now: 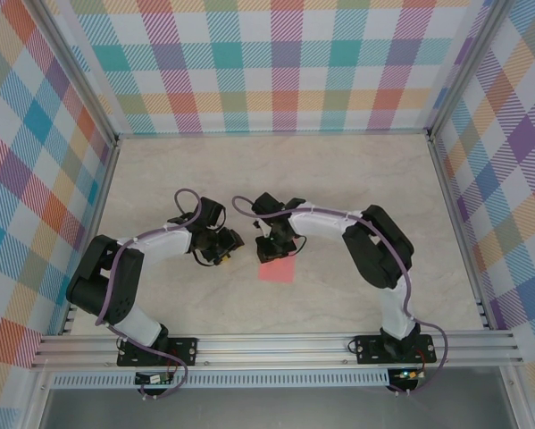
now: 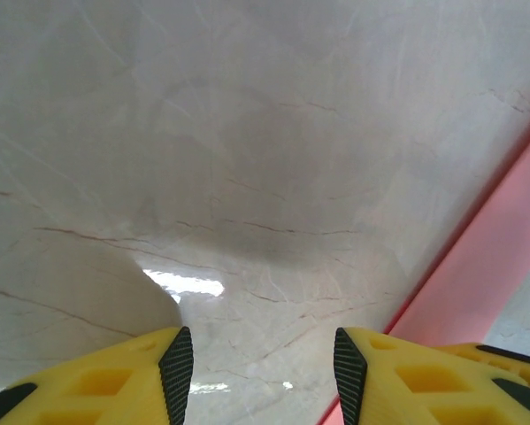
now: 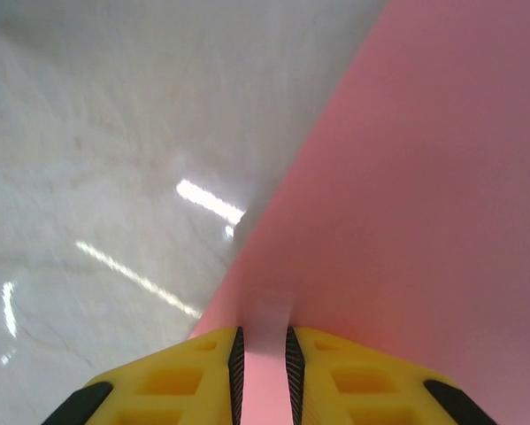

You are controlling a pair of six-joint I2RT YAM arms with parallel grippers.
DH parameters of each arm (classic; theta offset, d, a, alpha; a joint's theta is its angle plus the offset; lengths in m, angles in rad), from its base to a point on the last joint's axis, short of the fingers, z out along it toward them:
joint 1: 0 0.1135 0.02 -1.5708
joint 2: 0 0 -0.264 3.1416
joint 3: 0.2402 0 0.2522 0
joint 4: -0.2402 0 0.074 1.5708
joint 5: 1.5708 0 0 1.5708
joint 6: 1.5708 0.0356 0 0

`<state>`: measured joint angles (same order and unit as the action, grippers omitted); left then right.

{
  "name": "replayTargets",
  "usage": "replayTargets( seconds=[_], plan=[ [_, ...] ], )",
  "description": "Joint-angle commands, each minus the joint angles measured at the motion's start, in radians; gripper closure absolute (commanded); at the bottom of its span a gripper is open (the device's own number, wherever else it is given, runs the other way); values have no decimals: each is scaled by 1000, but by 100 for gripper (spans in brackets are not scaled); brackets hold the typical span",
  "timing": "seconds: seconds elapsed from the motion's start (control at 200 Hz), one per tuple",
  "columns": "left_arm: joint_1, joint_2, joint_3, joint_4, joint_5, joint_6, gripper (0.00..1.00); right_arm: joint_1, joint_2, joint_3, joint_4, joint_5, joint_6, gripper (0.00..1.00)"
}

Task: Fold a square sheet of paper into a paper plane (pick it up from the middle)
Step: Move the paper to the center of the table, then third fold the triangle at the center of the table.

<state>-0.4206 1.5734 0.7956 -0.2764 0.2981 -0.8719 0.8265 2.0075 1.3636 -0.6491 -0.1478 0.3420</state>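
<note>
**Desk:** Report the position of the sheet.

**Operator:** I see the sheet [image 1: 277,271] pink face up near the middle of the tabletop [image 1: 365,179], towards the near edge and between the two arms. In the top view its far edge lies under the right hand [image 3: 263,347]. I cannot tell whether that edge is lifted off the surface.

**Desk:** State of the right hand.

**Operator:** Slightly open over the sheet. In the right wrist view I see the yellow fingers [image 3: 185,376] drawn close together, with a narrow strip of pink paper showing between the black pads. From there the sheet spreads away up and to the right. Bare tabletop lies on the left.

**Desk:** State of the left hand.

**Operator:** Apart. In the left wrist view the left hand [image 2: 263,354] has its fingers well separated, with bare marbled tabletop between them. The sheet runs as a pink diagonal band at the right of that view, just beside one finger. I cannot tell whether they touch.

**Desk:** Position of the hands relative to each other.

**Operator:** In the top view the left hand sits just left of the sheet. The two hands are near each other but not touching.
</note>
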Motion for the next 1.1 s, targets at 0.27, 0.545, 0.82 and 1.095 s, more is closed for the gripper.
replayTargets(
  seconds=[0.27, 0.545, 0.82, 1.095],
  plan=[
    [-75, 28, 43, 214, 183, 13, 64, -46, -315, -157, 53, -75, 70, 53],
    [-192, 141, 111, 297, 229, -1, 80, -182, -554, -436, 208, -137, 349, 39],
    [-207, 225, 157, 169, 114, 32, 86, -226, -580, -571, 309, -220, 471, 37],
    [-209, 279, 163, 84, 53, 58, 90, -228, -538, -602, 322, -228, 519, 44]
  ],
)
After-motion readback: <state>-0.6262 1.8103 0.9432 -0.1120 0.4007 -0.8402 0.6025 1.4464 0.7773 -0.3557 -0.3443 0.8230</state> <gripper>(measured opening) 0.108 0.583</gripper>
